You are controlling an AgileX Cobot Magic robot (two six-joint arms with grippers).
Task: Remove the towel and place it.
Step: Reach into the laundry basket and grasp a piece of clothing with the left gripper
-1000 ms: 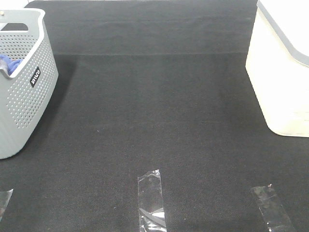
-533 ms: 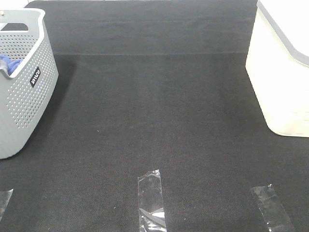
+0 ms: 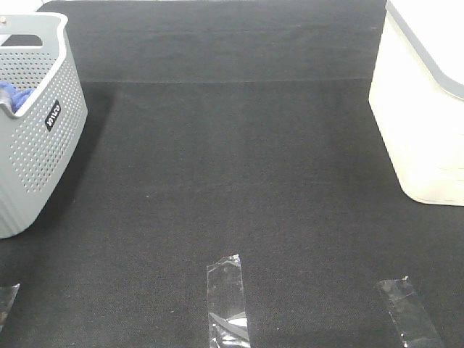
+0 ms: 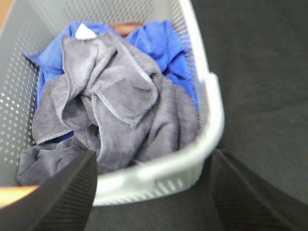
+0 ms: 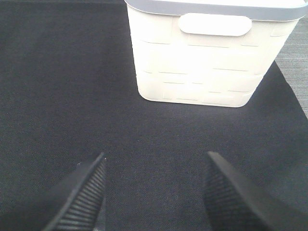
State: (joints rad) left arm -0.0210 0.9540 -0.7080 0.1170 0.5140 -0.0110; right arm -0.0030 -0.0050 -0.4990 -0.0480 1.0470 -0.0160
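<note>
One grey basket (image 3: 36, 138), one towel (image 4: 120, 110) inside over one blue cloth (image 4: 163, 43), one white bin (image 3: 420, 130), three tape strips (image 3: 227, 293); wide mat (image 3: 232, 159) between. Left gripper (image 4: 154, 159), right gripper (image 5: 154, 156) gape wide, empty.

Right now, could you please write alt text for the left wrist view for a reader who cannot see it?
A crumpled greyish-lavender towel fills a grey perforated basket, lying over a bright blue cloth. The left hand, its two black fingers apart and holding nothing, is in the foreground near the basket's rim.

Black, finely ribbed jaws, both arms
</note>
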